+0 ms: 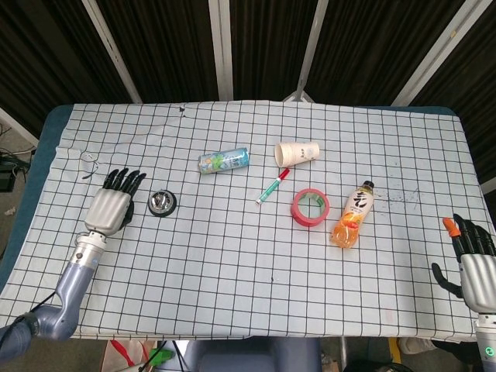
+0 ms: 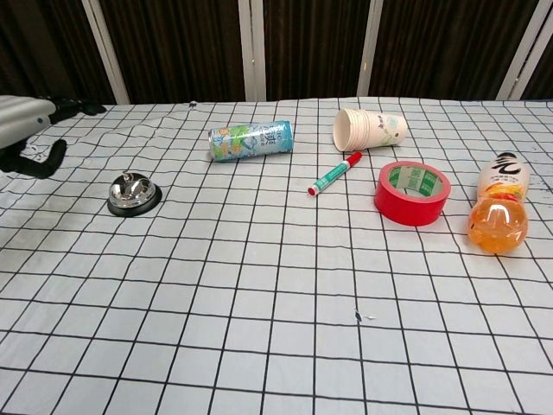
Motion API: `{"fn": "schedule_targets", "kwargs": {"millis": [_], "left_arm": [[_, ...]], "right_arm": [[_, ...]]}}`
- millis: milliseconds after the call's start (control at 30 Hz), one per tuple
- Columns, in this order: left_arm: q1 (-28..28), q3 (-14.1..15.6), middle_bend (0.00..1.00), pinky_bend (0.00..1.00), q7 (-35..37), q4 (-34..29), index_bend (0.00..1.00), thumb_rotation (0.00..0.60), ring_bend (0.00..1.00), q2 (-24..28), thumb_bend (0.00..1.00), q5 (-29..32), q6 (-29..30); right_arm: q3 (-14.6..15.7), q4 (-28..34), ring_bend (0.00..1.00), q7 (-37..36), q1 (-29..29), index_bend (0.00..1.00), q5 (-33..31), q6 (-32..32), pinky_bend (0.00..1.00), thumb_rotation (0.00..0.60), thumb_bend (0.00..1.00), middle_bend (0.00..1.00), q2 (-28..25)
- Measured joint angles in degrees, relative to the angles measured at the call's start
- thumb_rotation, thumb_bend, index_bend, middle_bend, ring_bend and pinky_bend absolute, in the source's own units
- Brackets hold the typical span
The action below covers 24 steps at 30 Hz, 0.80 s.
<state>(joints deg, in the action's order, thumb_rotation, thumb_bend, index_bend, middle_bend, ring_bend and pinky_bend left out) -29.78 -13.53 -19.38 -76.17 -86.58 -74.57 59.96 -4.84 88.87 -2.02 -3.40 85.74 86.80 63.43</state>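
I have the left hand (image 1: 111, 206) hovering flat over the checked cloth (image 1: 232, 263), fingers stretched apart and holding nothing, with the call bell (image 1: 162, 203) just beside it at its 3 o'clock, not touching. My right hand (image 1: 474, 263) sits at the table's near right edge, fingers spread and empty, well apart from the orange bottle (image 1: 353, 215) at its 10 o'clock.

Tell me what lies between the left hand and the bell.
Only bare checked cloth separates the left hand from the bell; the head view shows it.
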Motion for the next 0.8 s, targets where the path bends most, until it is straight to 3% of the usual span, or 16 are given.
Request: {"fn": "schedule_targets", "kwargs": {"millis": [400,800], "left_arm": [[-5.99,1.19,0.06,0.00,-0.43,13.00,0.03,0.600,0.00,-10.29,0.98,2.22,-6.17],[-8.62,3.43,0.06,0.00,-2.24,21.95,0.03,0.600,0.00,-16.63,0.98,3.20,-9.74]], "right_arm": [[-0.12,-0.33,0.02,-1.82,0.12,0.10,-0.23,-0.03,0.10,0.600,0.39,0.00,-0.63],[-0.22,-0.52,0.02,-3.26,0.45,0.10,-0.04,0.64,0.10,0.600,0.39,0.00,-1.06]]}}
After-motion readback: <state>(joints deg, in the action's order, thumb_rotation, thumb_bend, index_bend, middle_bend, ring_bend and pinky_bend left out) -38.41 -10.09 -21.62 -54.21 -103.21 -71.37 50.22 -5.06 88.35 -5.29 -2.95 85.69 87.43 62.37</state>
